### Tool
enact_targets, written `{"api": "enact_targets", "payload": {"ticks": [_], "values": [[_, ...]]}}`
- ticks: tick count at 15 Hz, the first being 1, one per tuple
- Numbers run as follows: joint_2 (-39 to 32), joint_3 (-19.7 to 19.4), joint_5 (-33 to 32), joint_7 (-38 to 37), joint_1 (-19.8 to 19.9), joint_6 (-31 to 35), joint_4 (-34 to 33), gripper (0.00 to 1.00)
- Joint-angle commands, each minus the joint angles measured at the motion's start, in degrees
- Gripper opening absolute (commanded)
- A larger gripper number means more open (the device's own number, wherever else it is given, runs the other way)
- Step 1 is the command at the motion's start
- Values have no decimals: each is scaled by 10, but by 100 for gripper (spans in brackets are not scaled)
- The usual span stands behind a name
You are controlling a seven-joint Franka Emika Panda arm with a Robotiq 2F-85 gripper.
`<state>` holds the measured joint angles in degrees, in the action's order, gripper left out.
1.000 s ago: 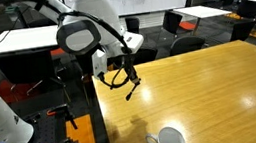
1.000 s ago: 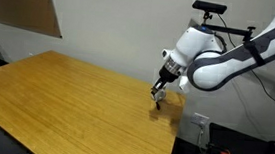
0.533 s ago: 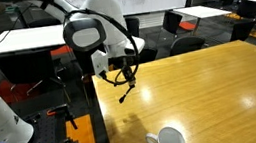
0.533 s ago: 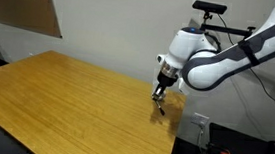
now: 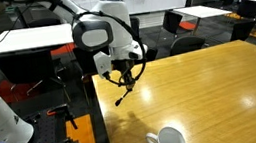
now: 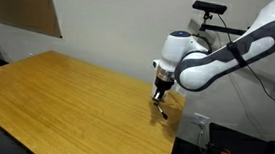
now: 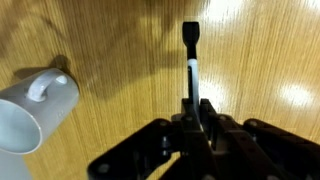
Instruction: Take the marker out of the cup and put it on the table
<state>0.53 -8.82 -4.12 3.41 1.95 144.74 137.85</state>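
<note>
The marker (image 7: pixel 190 60) is already out of the cup (image 7: pixel 32 112) and sits pinched in the gripper (image 7: pixel 193 108), whose jaws are pressed together on its paler barrel. In the wrist view it juts from the claw toward 12 o'clock, dark end outermost, while the cup rests on the table (image 7: pixel 275 60) off at 9 o'clock, well apart. In an exterior view the marker (image 5: pixel 121 97) hangs slanted below the gripper (image 5: pixel 125 80) toward 7 o'clock, over the table near its edge, with the white cup (image 5: pixel 167 142) standing at about 5 o'clock from it. Whether the lower tip touches the wood I cannot tell. By its look the marker is light, stiff and smooth-sided, so it could swivel or slip in a two-sided pinch, and being round it may roll on the glossy top once let go. The hold lies near one end and leaves a long free length, so a grip nearer the middle would be steadier. What remains, I judge, is lowering it flat and releasing
</note>
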Motion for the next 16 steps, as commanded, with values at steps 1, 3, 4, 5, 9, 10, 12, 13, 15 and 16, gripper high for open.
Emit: {"api": "enact_targets", "payload": {"ticks": [1, 3, 4, 5, 9, 10, 12, 13, 15, 16], "values": [[-16, 13, 0, 5, 14, -43, -30, 3], [-20, 14, -6, 0, 16, -56, -36, 37], [-21, 15, -6, -1, 16, -60, -39, 38], [-22, 15, -6, -1, 17, -65, -41, 45], [-22, 16, -9, -5, 19, -78, -46, 76], [-22, 16, -10, -6, 19, -81, -47, 82], [-22, 16, -10, -6, 19, -85, -49, 97], [-22, 16, -10, -7, 20, -86, -49, 100], [-22, 15, -9, -6, 21, -86, -49, 100], [-21, 16, -8, -4, 21, -87, -49, 100]]}}
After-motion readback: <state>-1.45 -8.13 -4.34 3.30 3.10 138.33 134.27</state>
